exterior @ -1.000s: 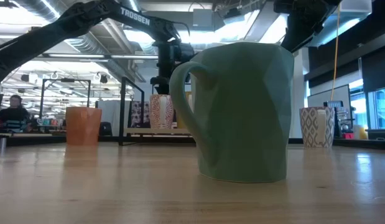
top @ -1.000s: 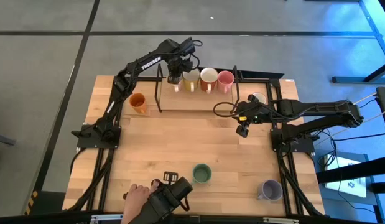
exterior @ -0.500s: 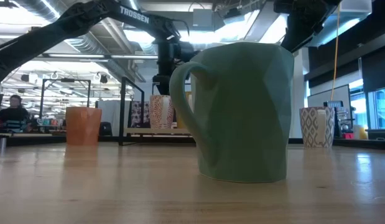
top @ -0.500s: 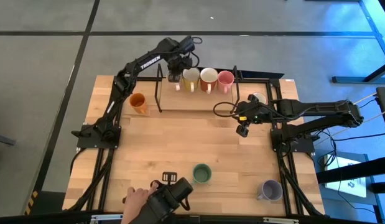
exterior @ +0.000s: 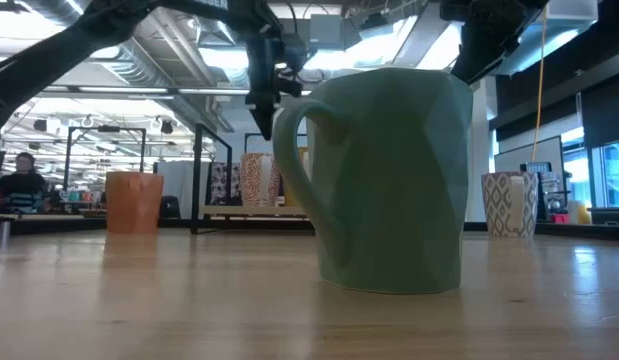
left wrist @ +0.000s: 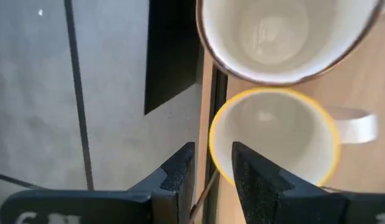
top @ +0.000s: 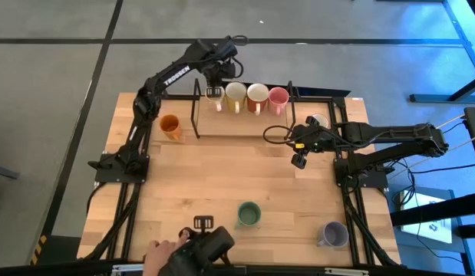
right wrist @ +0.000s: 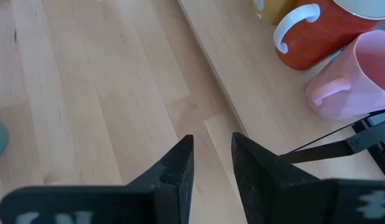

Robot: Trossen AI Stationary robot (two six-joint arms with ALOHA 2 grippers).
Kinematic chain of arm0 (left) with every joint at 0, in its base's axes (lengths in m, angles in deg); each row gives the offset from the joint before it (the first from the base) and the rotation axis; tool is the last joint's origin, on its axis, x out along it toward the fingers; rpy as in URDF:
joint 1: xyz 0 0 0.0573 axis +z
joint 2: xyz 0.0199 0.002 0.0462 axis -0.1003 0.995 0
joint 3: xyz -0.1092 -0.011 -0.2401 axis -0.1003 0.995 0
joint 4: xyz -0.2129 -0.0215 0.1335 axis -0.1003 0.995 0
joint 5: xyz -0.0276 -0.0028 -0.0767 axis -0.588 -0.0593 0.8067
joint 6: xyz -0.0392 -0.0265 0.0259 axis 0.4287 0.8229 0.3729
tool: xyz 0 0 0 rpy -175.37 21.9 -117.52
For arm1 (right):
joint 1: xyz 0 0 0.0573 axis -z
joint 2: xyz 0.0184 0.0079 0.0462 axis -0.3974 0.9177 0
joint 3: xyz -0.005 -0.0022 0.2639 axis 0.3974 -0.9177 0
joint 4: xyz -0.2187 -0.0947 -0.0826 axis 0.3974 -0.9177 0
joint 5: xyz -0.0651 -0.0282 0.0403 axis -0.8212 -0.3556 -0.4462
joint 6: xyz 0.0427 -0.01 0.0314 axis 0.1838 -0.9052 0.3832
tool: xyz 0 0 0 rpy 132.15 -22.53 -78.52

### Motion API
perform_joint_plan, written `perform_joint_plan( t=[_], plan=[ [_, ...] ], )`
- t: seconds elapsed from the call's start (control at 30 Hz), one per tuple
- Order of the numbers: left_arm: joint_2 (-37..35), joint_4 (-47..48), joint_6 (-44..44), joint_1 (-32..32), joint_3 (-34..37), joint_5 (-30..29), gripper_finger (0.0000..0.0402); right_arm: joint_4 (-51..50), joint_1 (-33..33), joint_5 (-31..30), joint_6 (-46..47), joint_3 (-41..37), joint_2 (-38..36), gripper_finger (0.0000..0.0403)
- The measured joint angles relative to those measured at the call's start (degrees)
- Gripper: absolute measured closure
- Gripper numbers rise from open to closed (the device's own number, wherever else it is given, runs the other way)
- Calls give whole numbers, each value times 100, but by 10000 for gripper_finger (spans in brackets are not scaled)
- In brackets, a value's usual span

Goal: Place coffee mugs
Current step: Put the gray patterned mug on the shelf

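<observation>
Showing person's hand [top: 156, 251] high view only | green mug [exterior: 389, 180] fills low

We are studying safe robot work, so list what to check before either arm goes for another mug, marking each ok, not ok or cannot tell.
1. Left gripper empty, raised above the shelf: ok.
2. Four mugs in the shelf row, ending with the pink mug, upright: ok.
3. Right gripper empty, over bare table: ok.
4. Green mug upright, nothing crowding it: ok.
5. Person's hand away from the table's near edge: not ok.
</observation>
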Motion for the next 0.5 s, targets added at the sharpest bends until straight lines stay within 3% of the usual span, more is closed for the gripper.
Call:
perform_joint_plan(
  t=[0.1, 0.37, 0.5],
  plan=[
    [-248, -19, 271, -86, 2, 253, 301, 39, 0, -2, -4, 0, 0, 306],
    [-1191, 39, 1495, -676, 2, 1634, 301, 42, 0, 78, 9, 0, -20, 306],
    [-1645, 200, 2040, -1193, 88, 1766, 301, 37, 0, 155, 14, 4, -150, 306]
  ],
)
